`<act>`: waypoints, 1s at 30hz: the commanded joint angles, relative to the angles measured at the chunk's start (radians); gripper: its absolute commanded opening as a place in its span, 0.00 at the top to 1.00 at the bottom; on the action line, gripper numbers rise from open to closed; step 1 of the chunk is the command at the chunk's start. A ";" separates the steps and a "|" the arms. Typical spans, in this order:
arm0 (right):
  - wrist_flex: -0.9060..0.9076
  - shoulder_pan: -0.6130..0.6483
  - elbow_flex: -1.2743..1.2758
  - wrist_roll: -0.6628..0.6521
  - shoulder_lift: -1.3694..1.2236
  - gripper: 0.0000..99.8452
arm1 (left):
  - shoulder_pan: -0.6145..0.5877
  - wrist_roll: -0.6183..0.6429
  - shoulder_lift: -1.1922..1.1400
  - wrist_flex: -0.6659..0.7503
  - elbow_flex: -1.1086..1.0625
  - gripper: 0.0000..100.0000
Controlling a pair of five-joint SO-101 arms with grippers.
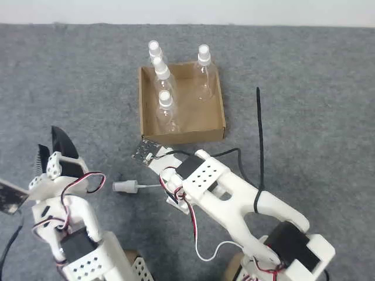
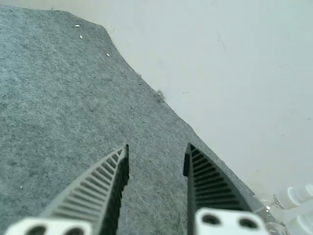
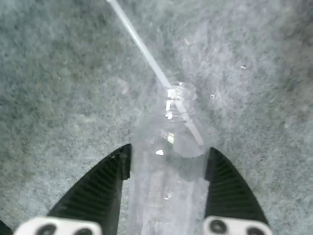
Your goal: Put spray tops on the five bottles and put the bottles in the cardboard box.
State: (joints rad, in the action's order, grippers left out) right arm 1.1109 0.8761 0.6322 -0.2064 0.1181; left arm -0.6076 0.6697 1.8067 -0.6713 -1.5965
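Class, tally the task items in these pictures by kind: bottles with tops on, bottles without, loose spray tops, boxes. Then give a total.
Bottles with spray tops on: 4
Bottle without a top: 1
Loose spray top: 1
Cardboard box: 1
Total: 7

Illumination is bright, even and diffuse in all three views. On the grey felt surface shadows are soft and short, with no hard edges; a faint dark patch lies directly beneath the right arm.

The clear bottle between the right gripper fingers carries small white glare spots, at its shoulder level with the fingertips and at its neck just beyond them.

Beyond the left gripper fingers, the pale wall is the brightest area. The ribbed inner finger faces are in shade.
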 commanded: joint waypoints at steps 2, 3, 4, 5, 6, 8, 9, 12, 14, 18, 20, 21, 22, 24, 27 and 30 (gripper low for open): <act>0.013 -0.042 -0.054 -0.005 0.019 0.89 | -0.002 0.003 0.017 0.032 0.010 0.83; 0.015 -0.048 -0.054 -0.005 0.025 0.89 | -0.002 0.003 0.017 0.032 0.010 0.83; 0.016 -0.048 -0.051 -0.005 0.039 0.89 | -0.002 0.003 0.017 0.032 0.008 0.83; 0.019 -0.050 -0.040 -0.005 0.058 0.89 | -0.002 0.003 0.017 0.032 0.008 0.83; 0.025 -0.050 -0.029 -0.005 0.082 0.89 | -0.002 0.003 0.017 0.032 0.008 0.83; 0.027 -0.051 0.003 -0.005 0.143 0.89 | -0.002 0.003 0.017 0.032 0.008 0.83; 0.022 -0.054 0.020 -0.005 0.179 0.89 | -0.002 0.003 0.017 0.032 0.008 0.83; 0.018 -0.081 0.069 -0.003 0.288 0.89 | -0.002 0.003 0.017 0.032 0.008 0.83; 0.018 -0.094 0.094 0.009 0.351 0.89 | -0.002 0.003 0.017 0.032 0.008 0.83; 0.019 -0.127 0.133 0.040 0.464 0.89 | 0.000 0.003 0.017 0.032 0.008 0.83; 0.019 -0.143 0.150 0.051 0.516 0.89 | 0.002 0.003 0.017 0.032 0.008 0.83; 0.019 -0.153 0.158 0.057 0.541 0.89 | 0.002 0.003 0.017 0.032 0.008 0.83; 0.018 -0.160 0.166 0.061 0.565 0.89 | 0.002 0.003 0.017 0.032 0.008 0.83; 0.010 -0.174 0.183 0.060 0.619 0.89 | 0.003 0.003 0.017 0.032 0.008 0.83; -0.036 -0.202 0.238 0.061 0.705 0.89 | 0.005 0.002 0.017 0.032 0.008 0.83; -0.073 -0.200 0.301 0.060 0.789 0.89 | 0.005 -0.029 0.017 0.032 0.008 0.83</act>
State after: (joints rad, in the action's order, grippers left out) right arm 1.0817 0.6874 0.9160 -0.1573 0.8009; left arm -0.6076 0.6697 1.8067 -0.6713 -1.5965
